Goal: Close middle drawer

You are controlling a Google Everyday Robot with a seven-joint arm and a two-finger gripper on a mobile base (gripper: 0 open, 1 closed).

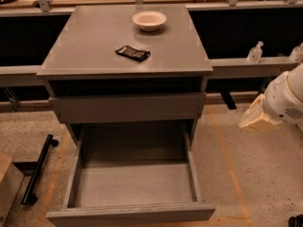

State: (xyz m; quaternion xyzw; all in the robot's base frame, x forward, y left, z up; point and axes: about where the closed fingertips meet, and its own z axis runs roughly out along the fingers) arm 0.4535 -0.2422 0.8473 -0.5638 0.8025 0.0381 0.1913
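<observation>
Camera view, far left: a cardboard box (6, 186) is cut off by the edge, beside a black bar (39, 168) on the floor. On the grey counter (90, 41) lie a dark packet (133, 53) and a white bowl (149, 20). Beneath, the top drawer (128, 108) sits shut, its inside hidden, above the fully pulled middle drawer (132, 213). Far right, well apart, hangs the pale gripper (257, 118) — how wide it stands is impossible to make out.

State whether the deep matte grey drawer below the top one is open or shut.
Open: middle drawer stands pulled far out, inside showing. Gripper hangs right, apart.
</observation>
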